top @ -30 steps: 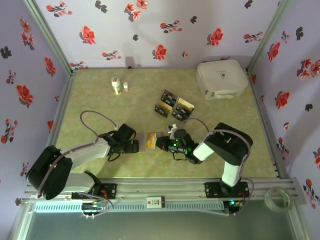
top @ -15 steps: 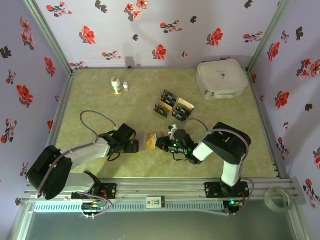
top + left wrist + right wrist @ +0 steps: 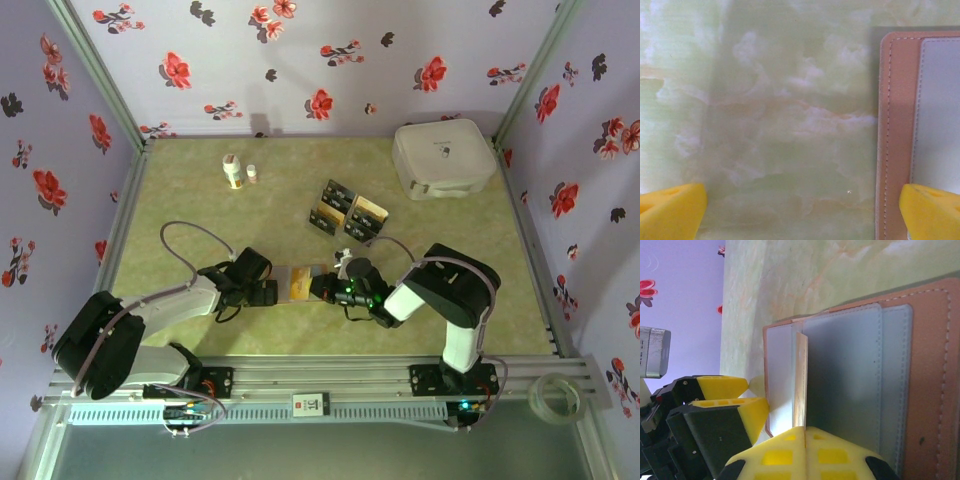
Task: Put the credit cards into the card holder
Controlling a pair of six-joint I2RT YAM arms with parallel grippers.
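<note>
On the card holder (image 3: pixel 926 365), right jaws pinch 1 card (image 3: pixel 800 385), seemingly edge-down.

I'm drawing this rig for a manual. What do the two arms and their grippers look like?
The left arm and right arm are white links with black joints, each trailing a grey cable. Their fingers are bright yellow blocks with rectangular cut-outs.

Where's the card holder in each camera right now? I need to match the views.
Top external: card holder lies open mid-table between left gripper and right gripper.
Left wrist: card holder's stitched edge and grey inside, right side.
Right wrist: card holder spans centre to right, credit card edge-on over it.
Shared landmark: left gripper's yellow fingers at the holder's edge.
</note>
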